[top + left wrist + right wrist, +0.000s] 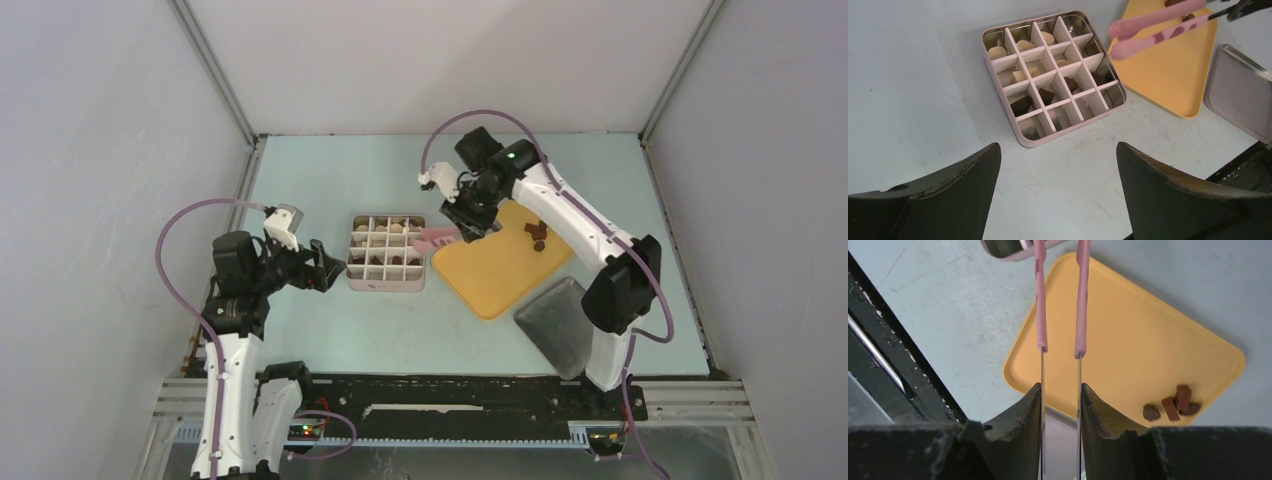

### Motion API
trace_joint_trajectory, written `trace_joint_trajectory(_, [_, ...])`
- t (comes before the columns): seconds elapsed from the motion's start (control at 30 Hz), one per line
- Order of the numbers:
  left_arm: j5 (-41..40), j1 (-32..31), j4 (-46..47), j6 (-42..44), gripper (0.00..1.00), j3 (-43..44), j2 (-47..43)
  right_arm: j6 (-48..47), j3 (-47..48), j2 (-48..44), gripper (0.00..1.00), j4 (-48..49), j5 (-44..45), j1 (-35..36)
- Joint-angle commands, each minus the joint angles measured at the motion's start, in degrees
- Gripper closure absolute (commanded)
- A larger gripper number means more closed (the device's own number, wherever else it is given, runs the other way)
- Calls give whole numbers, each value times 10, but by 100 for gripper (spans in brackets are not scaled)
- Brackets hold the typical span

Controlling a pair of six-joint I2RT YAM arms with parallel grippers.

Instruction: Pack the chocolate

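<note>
Left jaws spread wide, gripping nothing. Ahead of them, divided tin (1021, 141), cream and dark chocolate (1020, 105) in several cells. Right jaws clamped on pink tongs (1040, 305), tips by tin's rim. Beneath, yellow tray (1148, 340); few dark pieces (1173, 407) beside jaws. Grey lid (555, 325). Pale blue counter (330, 180), white walls (100, 150).

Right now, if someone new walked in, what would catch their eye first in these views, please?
The pink tongs, held in the jaws of the right gripper, stretch from above the yellow tray toward the divided tin. That tin, mid-table, holds cream and dark chocolate pieces in several cells, while a few dark pieces lie near the tray's far edge.
</note>
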Motion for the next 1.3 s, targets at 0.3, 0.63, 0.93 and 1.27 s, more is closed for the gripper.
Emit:
trace_joint_trajectory(0.3, [14,4,17,-6,11,-15,8,43,-256,-214,68,104,82,-210])
trace_joint_trajectory(0.63, [14,4,24,-9,11,-19,14,63,-335,-238,63,140,112,-286])
trace_joint_trajectory(0.93, [14,4,24,-8,11,-20,11,66,-336,-209,63,144,131,-286])
trace_joint_trajectory(1.27, [14,5,24,-8,11,-20,10,68,-349,-206,66,111,124,-290])
